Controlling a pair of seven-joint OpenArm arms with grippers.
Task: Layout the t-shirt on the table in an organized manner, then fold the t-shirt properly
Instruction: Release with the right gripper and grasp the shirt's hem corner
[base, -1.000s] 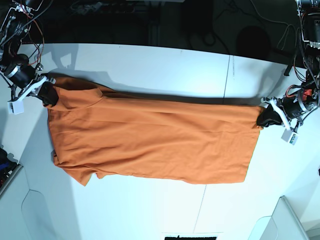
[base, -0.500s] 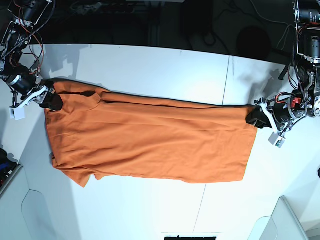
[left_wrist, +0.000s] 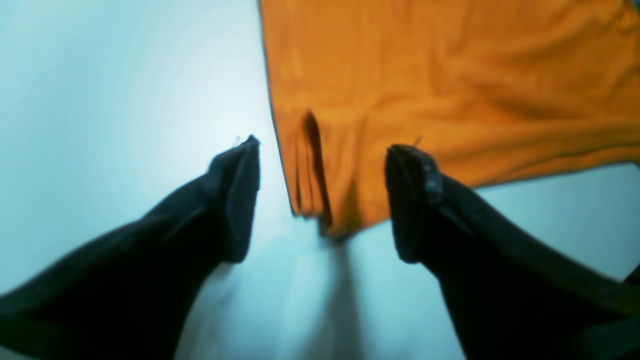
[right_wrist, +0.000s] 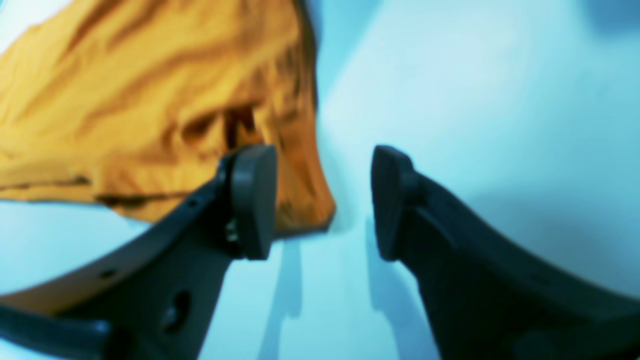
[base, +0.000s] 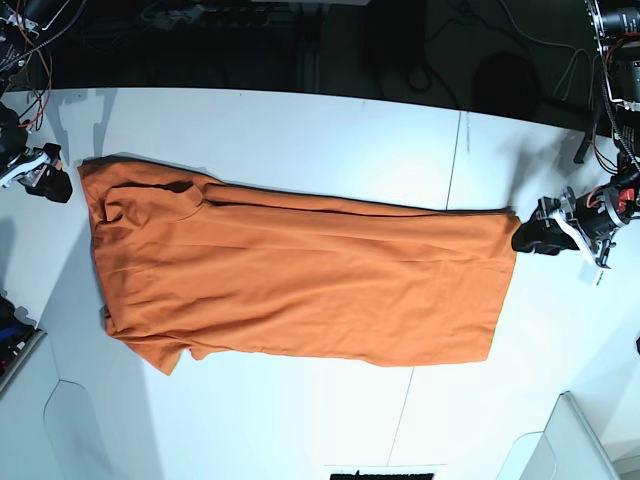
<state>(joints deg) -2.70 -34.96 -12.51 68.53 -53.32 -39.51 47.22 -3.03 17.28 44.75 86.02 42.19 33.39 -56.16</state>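
Both my pincers hang released: left gripper (left_wrist: 322, 200) spread just off the t-shirt (base: 300, 280) hem, right gripper (right_wrist: 322, 202) beside its collar end, well above the table (base: 300, 130).

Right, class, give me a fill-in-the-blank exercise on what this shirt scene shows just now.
1. The t-shirt is coloured ____.
2. It lies spread on the white ____.
3. The left gripper has its jaws ____.
4. The right gripper holds ____ between its jaws.

Missing words: orange; table; open; nothing
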